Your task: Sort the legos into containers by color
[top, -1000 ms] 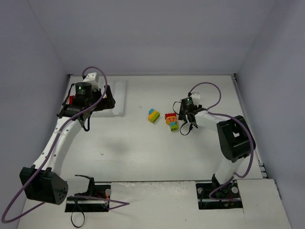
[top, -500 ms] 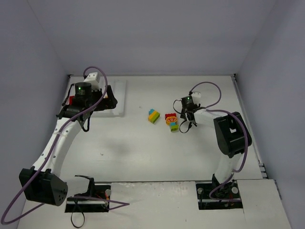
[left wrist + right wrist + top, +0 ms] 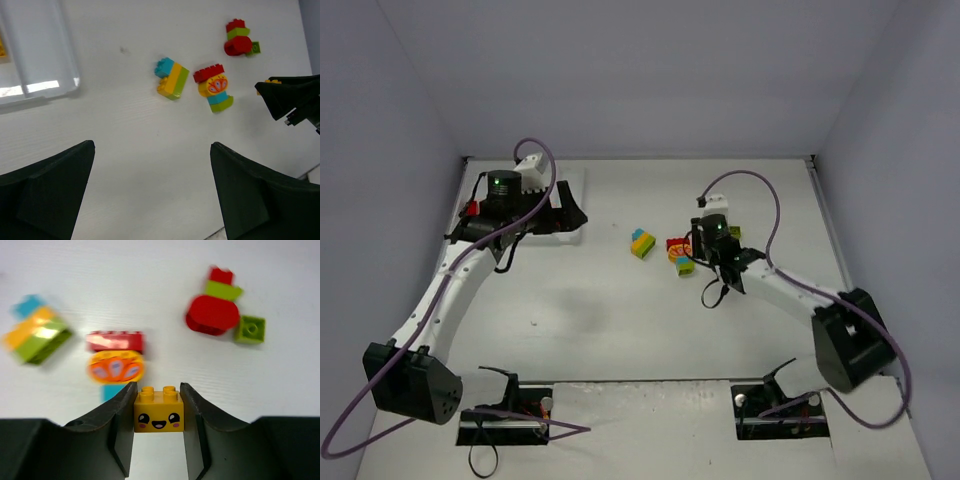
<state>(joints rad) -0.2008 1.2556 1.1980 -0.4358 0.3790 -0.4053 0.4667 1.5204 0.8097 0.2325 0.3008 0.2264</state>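
While your right gripper (image 3: 158, 392) pinches a yellow smiley brick (image 3: 159, 415), a red-topped clump (image 3: 116, 357) sits at its eleven o'clock; your left gripper (image 3: 151, 150) hangs spread wide, with the tray (image 3: 40, 50) at its ten o'clock.

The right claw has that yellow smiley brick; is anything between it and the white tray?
On the table, a cyan-yellow-green clump lies roughly between the yellow smiley brick, pinched in the right gripper, and the tray. The left gripper hangs open close by the tray. A lifted carry would probably clear the clump.
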